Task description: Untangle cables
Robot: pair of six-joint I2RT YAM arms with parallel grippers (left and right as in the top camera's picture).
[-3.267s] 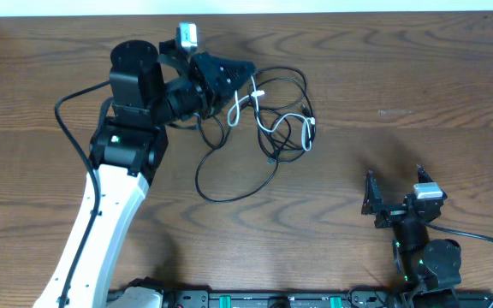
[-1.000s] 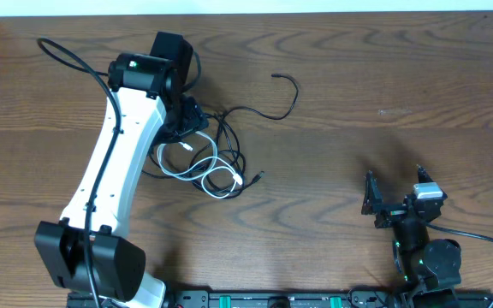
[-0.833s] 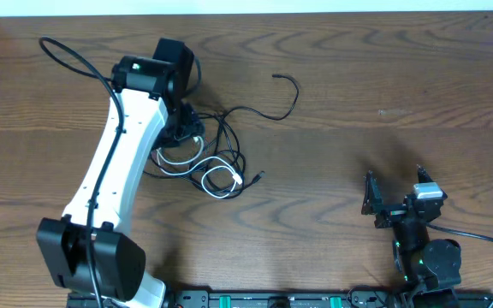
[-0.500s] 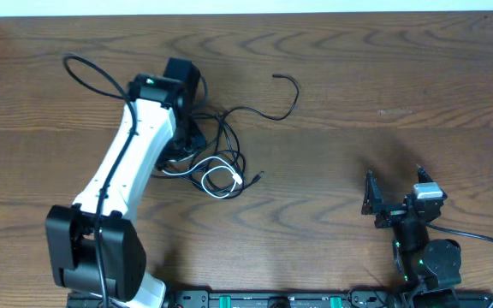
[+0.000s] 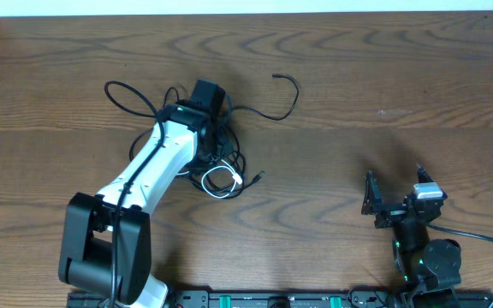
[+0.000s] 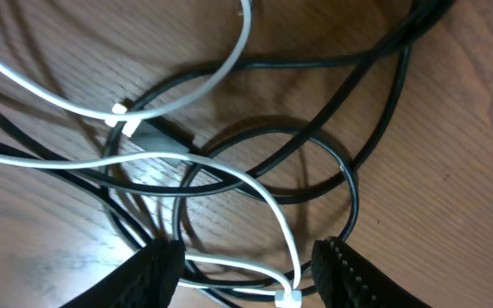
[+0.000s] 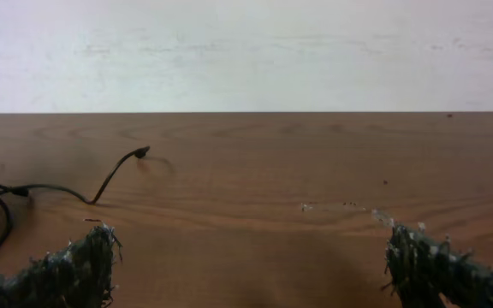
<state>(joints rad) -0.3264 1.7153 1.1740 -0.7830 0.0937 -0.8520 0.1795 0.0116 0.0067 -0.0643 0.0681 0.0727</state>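
Observation:
The cables lie tangled left of the table's middle. A white cable (image 5: 221, 181) loops out below my left arm (image 5: 157, 162), and a black cable (image 5: 295, 94) trails off to the right with a free plug end. My left gripper (image 6: 251, 254) hangs low over the knot, jaws apart. Between them run the white cable (image 6: 268, 198), its small white plug and strands of black cable (image 6: 349, 184), none clamped. My right gripper (image 5: 394, 194) rests open at the front right, well away from the cables; its wrist view shows only the black cable's end (image 7: 139, 152) far off.
The arm's own thick black cord (image 5: 131, 94) arcs over the table left of the tangle. A short black plug end (image 5: 259, 175) pokes out at the tangle's right. A strip of hardware (image 5: 272, 301) lines the front edge. A pale wall (image 7: 246, 51) rises behind the table.
My left arm has come down and now covers the tangle's left part. Its jaws have opened above the strands. The right arm has not moved.

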